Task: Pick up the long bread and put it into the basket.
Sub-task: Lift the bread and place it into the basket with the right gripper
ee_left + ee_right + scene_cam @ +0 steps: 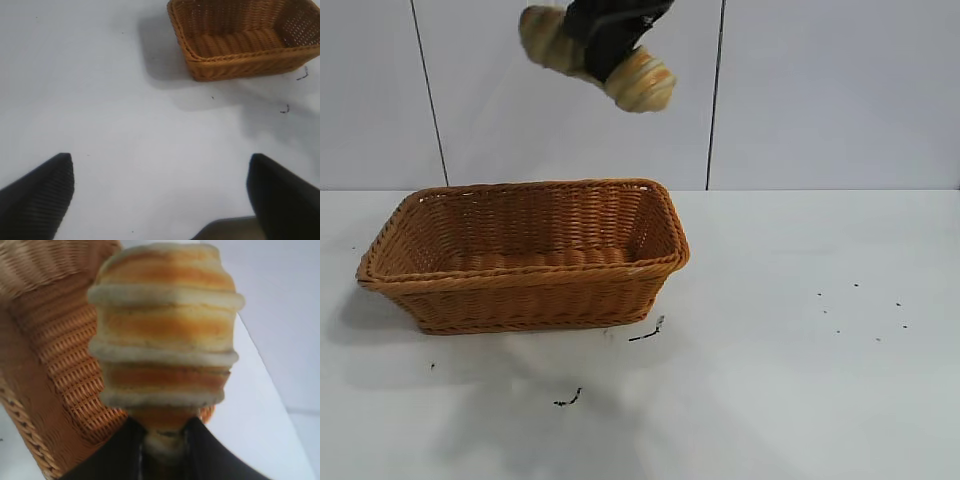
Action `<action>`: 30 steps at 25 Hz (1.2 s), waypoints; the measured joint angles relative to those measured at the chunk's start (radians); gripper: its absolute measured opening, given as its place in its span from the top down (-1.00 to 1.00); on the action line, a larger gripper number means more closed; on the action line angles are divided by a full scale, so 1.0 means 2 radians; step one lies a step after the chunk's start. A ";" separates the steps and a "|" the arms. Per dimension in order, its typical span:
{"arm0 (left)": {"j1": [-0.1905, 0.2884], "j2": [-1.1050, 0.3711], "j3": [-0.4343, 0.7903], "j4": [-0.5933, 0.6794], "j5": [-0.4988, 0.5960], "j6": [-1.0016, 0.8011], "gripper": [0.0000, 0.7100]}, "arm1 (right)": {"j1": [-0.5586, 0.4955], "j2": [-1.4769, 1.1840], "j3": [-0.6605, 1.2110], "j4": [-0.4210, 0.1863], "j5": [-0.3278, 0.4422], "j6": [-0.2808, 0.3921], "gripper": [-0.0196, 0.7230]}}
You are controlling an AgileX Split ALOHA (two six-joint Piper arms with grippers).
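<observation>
White table under the basket (525, 290) — above, right tool (610, 40), top cropped, clamps the long bread (640, 80) mid-length.

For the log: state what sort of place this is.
Probably a lab test bench: a bare white table before plain white wall panels, with only a basket and the long bread in the right gripper.

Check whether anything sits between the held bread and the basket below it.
Nothing visible does. The right hand holds the twisted tan-yellow long bread high above the orange-brown woven wicker basket, whose inside looks bare, with only open air between them.
</observation>
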 joint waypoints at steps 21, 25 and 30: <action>0.000 0.000 0.000 0.000 0.000 0.000 -0.95 | 0.001 0.099 0.000 0.036 -0.065 -0.001 -0.53; 0.000 0.000 0.000 0.000 0.000 0.000 -0.95 | 0.001 0.091 0.000 0.038 -0.066 0.007 -0.87; 0.000 0.000 0.000 0.000 0.000 0.000 -0.95 | 0.001 0.070 0.000 0.040 -0.064 0.011 -0.91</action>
